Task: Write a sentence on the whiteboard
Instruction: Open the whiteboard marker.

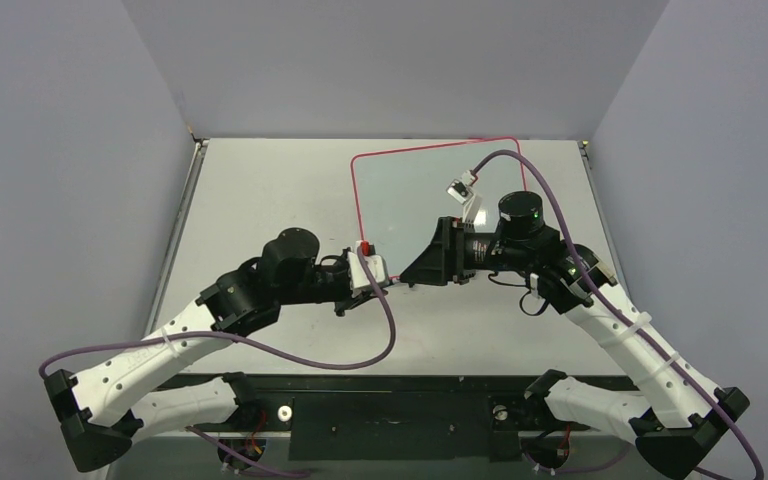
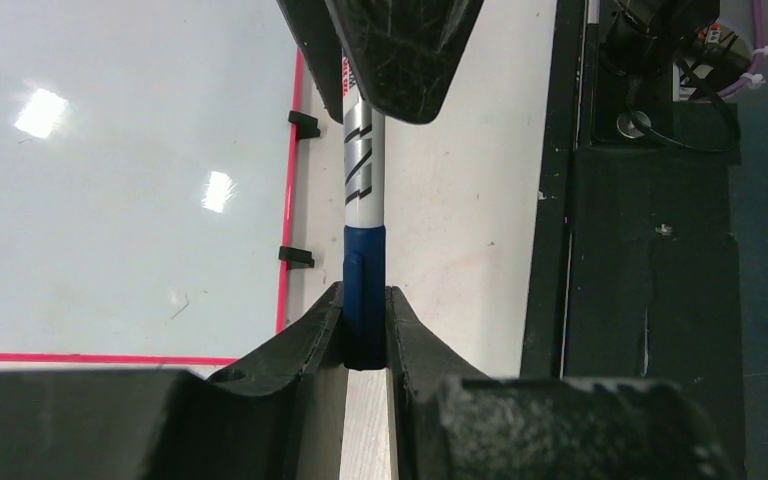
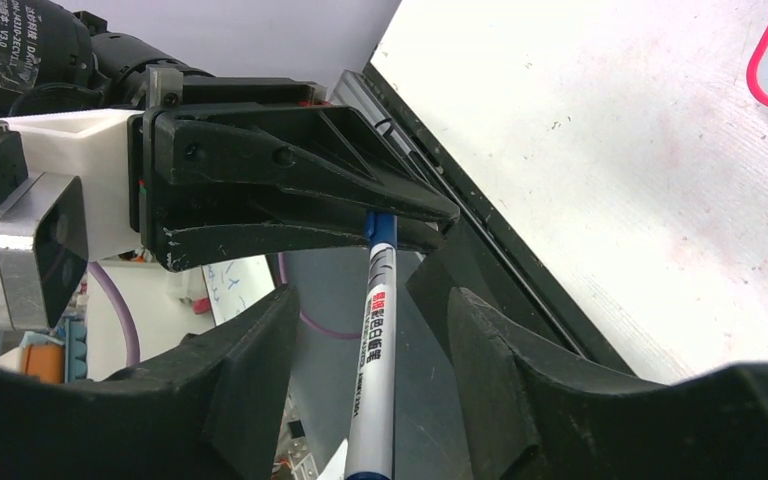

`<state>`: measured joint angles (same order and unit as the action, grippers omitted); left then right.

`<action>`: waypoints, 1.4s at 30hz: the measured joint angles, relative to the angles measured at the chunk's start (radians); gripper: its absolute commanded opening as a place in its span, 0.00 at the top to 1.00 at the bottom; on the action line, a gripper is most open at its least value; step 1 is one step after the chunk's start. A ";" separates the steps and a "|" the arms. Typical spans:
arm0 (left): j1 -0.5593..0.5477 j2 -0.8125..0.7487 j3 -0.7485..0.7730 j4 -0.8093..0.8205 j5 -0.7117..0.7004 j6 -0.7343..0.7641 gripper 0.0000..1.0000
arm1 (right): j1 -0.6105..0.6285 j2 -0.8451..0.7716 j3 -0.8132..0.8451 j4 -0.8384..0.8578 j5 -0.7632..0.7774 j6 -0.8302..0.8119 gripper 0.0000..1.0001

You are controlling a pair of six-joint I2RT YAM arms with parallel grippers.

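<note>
Clamping the blue cap [image 2: 364,265] of a marker [image 3: 373,370], the left gripper [image 2: 365,300] presses its two fingers against the cap's sides, just off the near-left edge of the whiteboard [image 1: 415,185]. That board lies flat on the table [image 1: 260,200], with its thin red rim [image 2: 287,190] running along the side closest to the grippers. Two small black clips [image 2: 303,124] sit against the outside of the rim, on the table.

From the cap, the marker's white and silver barrel runs away from the left gripper, roughly parallel to the rim. It is beside the board rather than over it — in the left wrist view it passes over bare table just past the clips.

The right gripper [image 3: 365,300] faces the left one along the marker, and its jaws stand apart. The barrel passes between its two fingers with a gap showing on either side, so it grips nothing. The two grippers meet nose to nose at the board's near-left edge — well apart from its far corners. The board's pale glossy face shows bright reflections of light and a few faint smudges.
</note>
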<state>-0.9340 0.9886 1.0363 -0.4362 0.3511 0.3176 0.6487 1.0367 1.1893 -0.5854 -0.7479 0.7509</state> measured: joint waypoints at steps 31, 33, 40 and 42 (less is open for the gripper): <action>0.000 0.056 0.007 -0.024 0.000 0.025 1.00 | 0.035 0.036 0.000 -0.035 0.053 -0.021 0.74; 0.000 0.056 0.007 -0.026 0.000 0.026 1.00 | 0.038 0.036 0.000 -0.037 0.059 -0.023 0.76; 0.000 0.056 0.007 -0.036 -0.002 0.026 1.00 | 0.048 0.040 0.000 -0.039 0.077 -0.028 0.82; 0.000 0.056 0.007 -0.040 -0.003 0.026 1.00 | 0.051 0.042 0.000 -0.039 0.081 -0.029 0.86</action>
<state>-0.9340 1.0451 1.0431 -0.4759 0.3485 0.3439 0.6994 1.0790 1.1893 -0.6243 -0.6670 0.7216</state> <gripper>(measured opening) 0.135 0.184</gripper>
